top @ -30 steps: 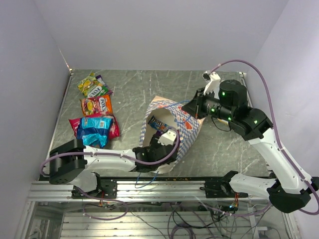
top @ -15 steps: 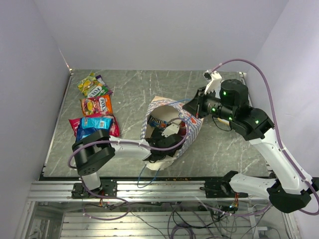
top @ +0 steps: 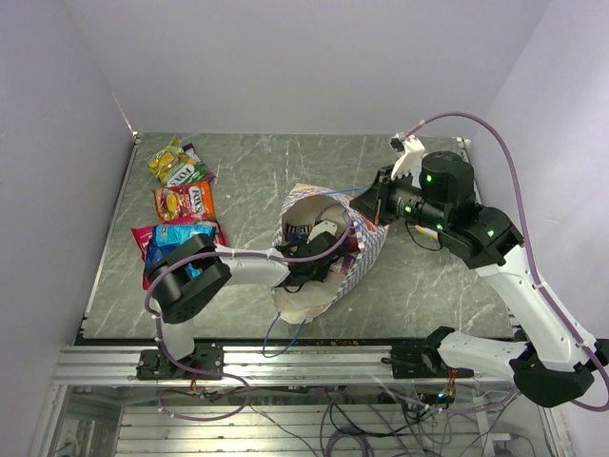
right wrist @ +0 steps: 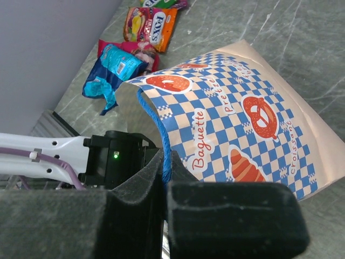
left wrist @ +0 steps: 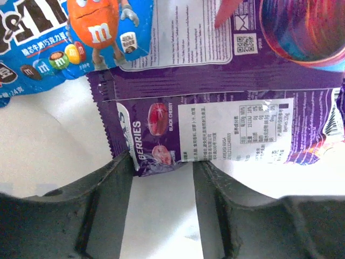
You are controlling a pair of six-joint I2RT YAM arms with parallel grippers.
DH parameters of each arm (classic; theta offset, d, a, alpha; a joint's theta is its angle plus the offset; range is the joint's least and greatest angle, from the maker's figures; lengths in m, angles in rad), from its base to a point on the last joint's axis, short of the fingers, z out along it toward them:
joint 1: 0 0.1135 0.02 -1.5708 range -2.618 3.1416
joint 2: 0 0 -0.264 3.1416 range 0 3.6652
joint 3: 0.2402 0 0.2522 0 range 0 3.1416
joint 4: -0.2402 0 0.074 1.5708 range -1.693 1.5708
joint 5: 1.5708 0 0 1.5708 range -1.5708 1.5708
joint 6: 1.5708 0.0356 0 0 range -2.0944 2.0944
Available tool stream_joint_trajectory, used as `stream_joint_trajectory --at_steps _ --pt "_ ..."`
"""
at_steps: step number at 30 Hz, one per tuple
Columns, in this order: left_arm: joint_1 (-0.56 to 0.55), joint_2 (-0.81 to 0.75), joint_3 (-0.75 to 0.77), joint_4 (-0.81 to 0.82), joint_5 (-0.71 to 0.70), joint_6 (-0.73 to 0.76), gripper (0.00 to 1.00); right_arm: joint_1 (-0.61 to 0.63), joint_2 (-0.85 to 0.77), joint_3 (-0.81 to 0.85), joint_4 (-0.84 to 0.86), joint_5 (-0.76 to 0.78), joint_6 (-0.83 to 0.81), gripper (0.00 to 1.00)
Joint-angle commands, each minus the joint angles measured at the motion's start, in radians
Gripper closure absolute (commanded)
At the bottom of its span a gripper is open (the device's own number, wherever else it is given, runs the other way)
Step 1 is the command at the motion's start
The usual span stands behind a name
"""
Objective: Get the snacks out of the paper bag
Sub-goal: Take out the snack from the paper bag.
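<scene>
left claw [left wrist: 161, 162] is held apart, purple packet [left wrist: 215, 135] at twelve o'clock; right claw [right wrist: 164, 175] is clamped on the paper bag's [right wrist: 237, 124] blue handle [right wrist: 158, 125].

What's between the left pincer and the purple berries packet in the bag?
Nothing; the left wrist view shows the edge of the purple berries packet between the fingertips of the open left pincer.

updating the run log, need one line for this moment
left gripper: open, in paper bag, at purple packet | right gripper: shut on paper bag handle
</scene>
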Motion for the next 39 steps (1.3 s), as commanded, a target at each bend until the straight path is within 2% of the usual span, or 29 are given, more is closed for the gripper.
stream_joint_trajectory --at_steps 1,4,13,21,22,31,39 --pt "0.016 0.064 0.003 -0.047 0.125 0.01 0.51 -0.001 -0.016 0.021 0.007 0.024 -0.015 1.0" --pt "0.017 0.04 0.017 -0.079 0.115 0.017 0.65 -0.001 -0.014 0.016 0.013 0.025 -0.015 1.0" --pt "0.016 -0.14 0.046 -0.216 0.088 0.006 0.77 -0.001 -0.008 -0.002 0.046 0.04 -0.022 1.0" --pt "0.016 -0.287 0.059 -0.308 0.171 -0.013 0.88 0.0 0.0 -0.006 0.055 0.079 -0.028 1.0" --pt "0.014 -0.31 0.055 -0.319 0.177 -0.02 0.92 0.0 -0.002 -0.01 0.06 0.082 -0.027 1.0" --pt "0.004 -0.537 -0.006 -0.392 0.25 -0.058 0.93 -0.001 -0.007 -0.032 0.091 0.112 -0.005 1.0" --pt "0.0 -0.66 0.067 -0.452 0.287 -0.033 0.93 0.0 -0.003 -0.014 0.083 0.153 -0.005 1.0"
